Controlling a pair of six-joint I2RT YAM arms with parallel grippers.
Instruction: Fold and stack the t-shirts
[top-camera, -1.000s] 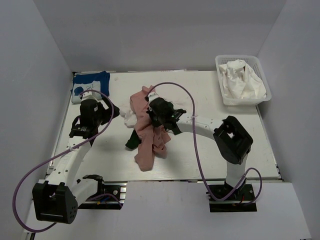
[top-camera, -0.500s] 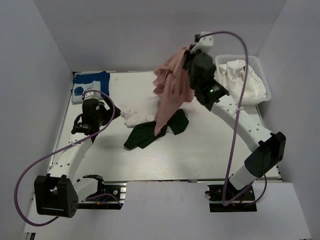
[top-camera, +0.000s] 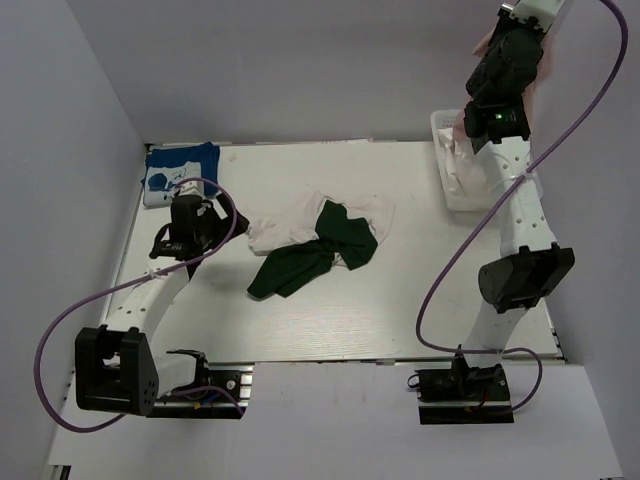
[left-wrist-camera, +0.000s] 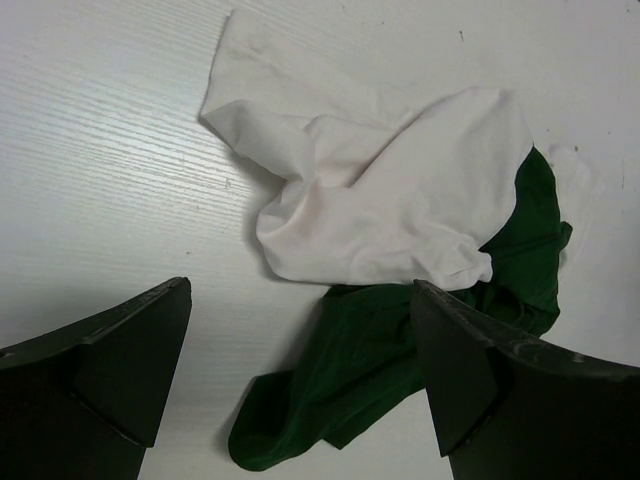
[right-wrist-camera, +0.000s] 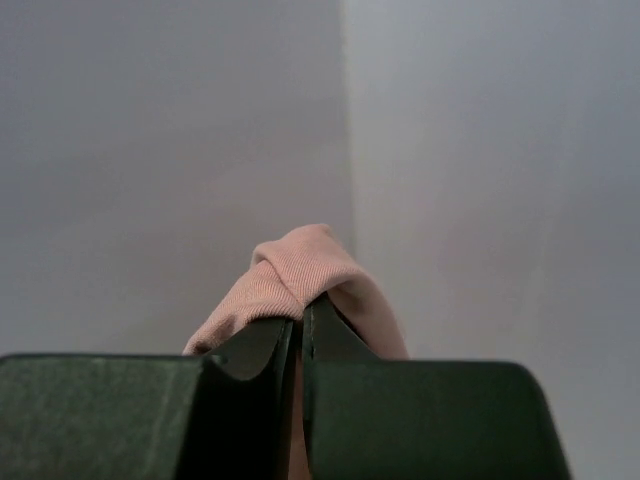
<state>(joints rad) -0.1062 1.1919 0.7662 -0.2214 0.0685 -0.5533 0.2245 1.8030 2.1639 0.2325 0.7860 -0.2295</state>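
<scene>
A white t-shirt with dark green sleeves (top-camera: 320, 240) lies crumpled at the table's middle; the left wrist view shows its white body (left-wrist-camera: 380, 200) and a green sleeve (left-wrist-camera: 350, 390). My left gripper (top-camera: 210, 228) hovers open just left of it (left-wrist-camera: 300, 290), with nothing between the fingers. My right gripper (top-camera: 525, 8) is raised high at the far right, shut (right-wrist-camera: 302, 318) on the dusty pink t-shirt (right-wrist-camera: 300, 265), which hangs mostly hidden behind the arm (top-camera: 482, 44). A folded blue t-shirt (top-camera: 180, 170) lies at the far left. A plain white t-shirt (top-camera: 490, 165) fills the basket.
The white mesh basket (top-camera: 485, 204) stands at the far right corner, under the raised right arm. Grey walls close in the table on three sides. A purple cable loops from each arm.
My right arm has lifted the pink t-shirt off the middle pile and swung it up and to the right, above the basket. The green-and-white t-shirt now lies uncovered. The left arm barely moved.
</scene>
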